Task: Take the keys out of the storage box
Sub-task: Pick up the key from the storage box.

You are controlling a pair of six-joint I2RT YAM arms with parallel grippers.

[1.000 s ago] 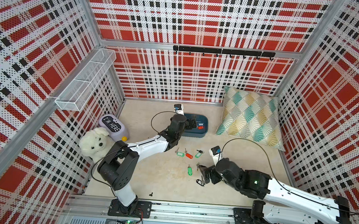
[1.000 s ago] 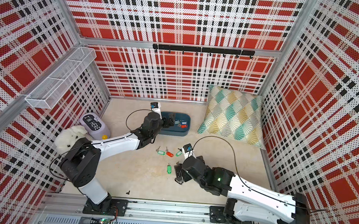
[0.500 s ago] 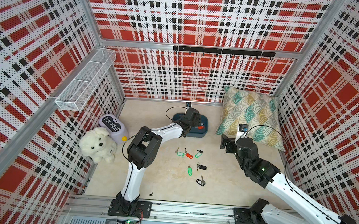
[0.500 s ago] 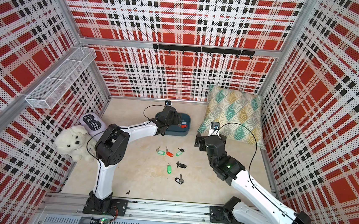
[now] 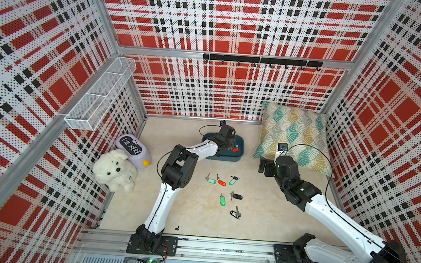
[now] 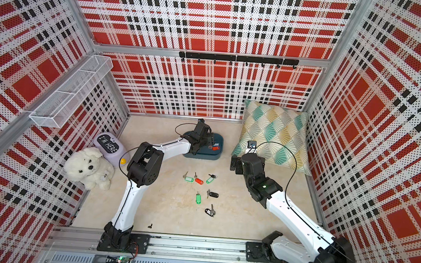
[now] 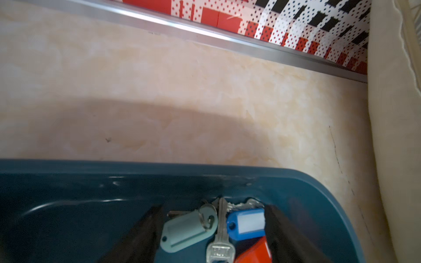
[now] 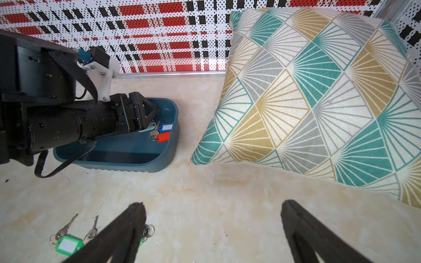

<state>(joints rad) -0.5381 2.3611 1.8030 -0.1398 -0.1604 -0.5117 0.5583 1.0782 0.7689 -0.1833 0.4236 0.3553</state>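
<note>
Keys (image 7: 222,227): grey tag (image 7: 186,230), blue tag (image 7: 247,224) between spread left hand (image 7: 213,207), wrist view | top views: red tag (image 5: 235,149) | right hand (image 8: 213,203) wide

The left claw (image 7: 213,207) is reaching toward the pillow end of the storage box (image 5: 224,158), three keys (image 7: 189,230) packed between its fingers (image 7: 284,234). The box's other end is lying bare. Six more keys are littering the middle of the worktop (image 5: 197,221). The pillow (image 5: 293,136) is blocking the right corner; a bare strip is running between it and the box.

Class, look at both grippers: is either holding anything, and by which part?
Nothing is held yet. The left gripper is open astride the keys in the storage box; the right gripper is open and empty.
</note>
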